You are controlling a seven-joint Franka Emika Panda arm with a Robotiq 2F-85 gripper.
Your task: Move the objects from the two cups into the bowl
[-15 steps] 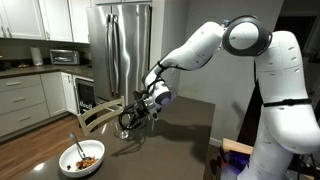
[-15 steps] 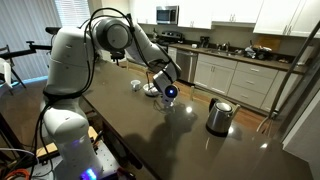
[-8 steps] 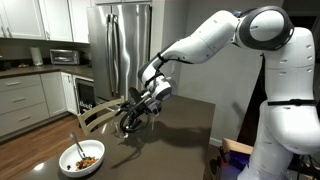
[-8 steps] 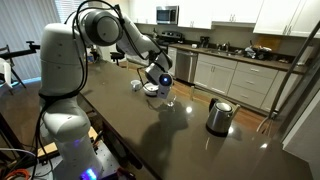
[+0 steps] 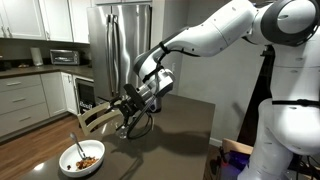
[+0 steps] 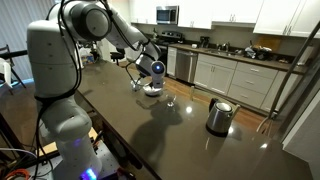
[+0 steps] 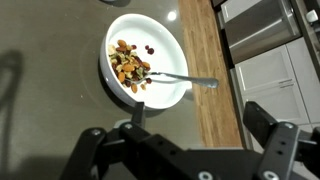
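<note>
The white bowl holds brown-orange bits and a thin metal utensil. It also shows in both exterior views. My gripper hangs above the table just short of the bowl, its jaws wide apart with nothing between them. It also shows in both exterior views. A whitish cup stands beside the bowl. A clear glass tumbler stands faintly on the table behind the gripper. What the cups hold is too small to tell.
A steel kettle with a black handle stands further along the dark table. A wooden chair sits at the table's edge near the bowl. The wooden floor shows past the table's edge beside the bowl. Kitchen counters and a fridge stand behind.
My arm has swung up and away from the glass tumbler towards the bowl. The bowl, cups and kettle have not moved.
</note>
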